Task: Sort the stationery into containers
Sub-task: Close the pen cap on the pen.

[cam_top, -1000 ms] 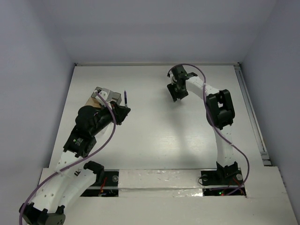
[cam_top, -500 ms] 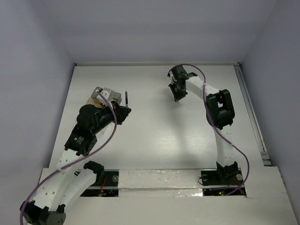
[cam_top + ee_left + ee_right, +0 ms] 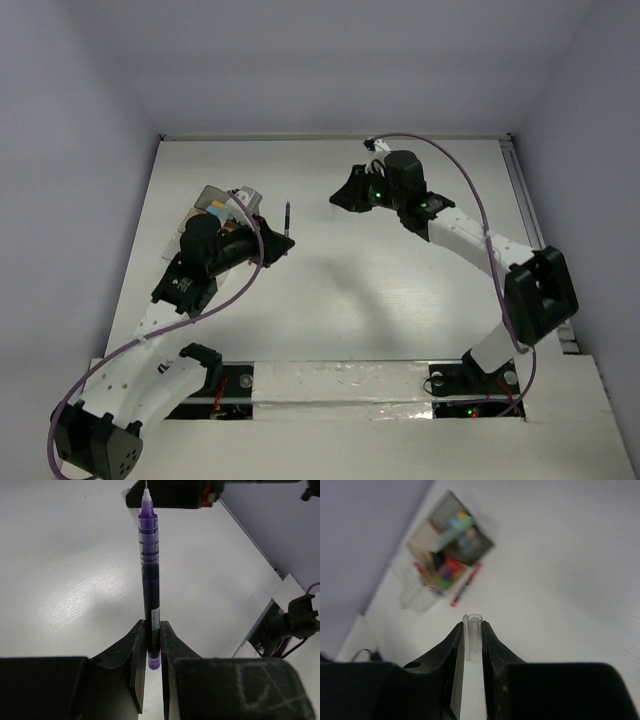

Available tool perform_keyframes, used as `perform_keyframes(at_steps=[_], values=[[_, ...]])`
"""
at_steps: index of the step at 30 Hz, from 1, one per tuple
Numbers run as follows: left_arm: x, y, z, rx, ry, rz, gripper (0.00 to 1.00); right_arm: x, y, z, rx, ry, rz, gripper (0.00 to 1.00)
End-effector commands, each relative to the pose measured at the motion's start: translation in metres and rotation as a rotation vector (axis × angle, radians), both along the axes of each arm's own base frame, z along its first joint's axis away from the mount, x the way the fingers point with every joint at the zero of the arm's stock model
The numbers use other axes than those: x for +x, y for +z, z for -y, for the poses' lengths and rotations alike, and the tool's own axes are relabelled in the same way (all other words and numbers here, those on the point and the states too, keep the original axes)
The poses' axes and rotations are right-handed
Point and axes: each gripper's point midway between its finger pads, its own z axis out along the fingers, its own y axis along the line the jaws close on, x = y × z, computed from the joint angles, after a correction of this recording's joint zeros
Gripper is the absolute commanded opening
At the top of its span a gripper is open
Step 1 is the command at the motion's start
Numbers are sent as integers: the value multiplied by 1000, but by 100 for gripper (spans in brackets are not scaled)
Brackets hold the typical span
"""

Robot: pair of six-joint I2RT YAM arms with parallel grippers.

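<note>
My left gripper [image 3: 152, 645] is shut on the lower end of a purple pen [image 3: 149, 575], which stands up out of the jaws with its bare white tip away from me. In the top view the left gripper [image 3: 277, 245] holds the pen [image 3: 288, 216] right of the containers [image 3: 215, 205]. My right gripper [image 3: 472, 627] is shut on a clear pen cap [image 3: 475, 640], open end outward. In the top view the right gripper [image 3: 338, 200] points left towards the pen. The containers [image 3: 447, 540] hold several coloured items, blurred in the right wrist view.
A red pen [image 3: 466, 584] lies on the white table [image 3: 400, 290] beside the containers. The right gripper's black body [image 3: 170, 492] shows just beyond the pen tip in the left wrist view. Grey walls close the table's far and side edges.
The right arm has swung up and left, so its gripper now points at the pen. The left gripper has shifted a little right with the pen.
</note>
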Motion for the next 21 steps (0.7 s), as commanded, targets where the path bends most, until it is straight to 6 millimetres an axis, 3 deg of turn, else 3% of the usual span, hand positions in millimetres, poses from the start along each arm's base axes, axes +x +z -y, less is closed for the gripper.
perform_keyframes(at_steps=[1,7,11,21], values=[[-2,7,8,-36,-57,24,0,-27,90,-37,313,62,142,0],[-11,4,19,-60,-147,4,0,-44,143,-36,444,21,231,0],[-13,3,22,-67,-173,-2,0,-53,161,-37,476,25,278,0],[-18,3,28,-85,-224,-16,0,-67,169,-51,555,85,313,0]])
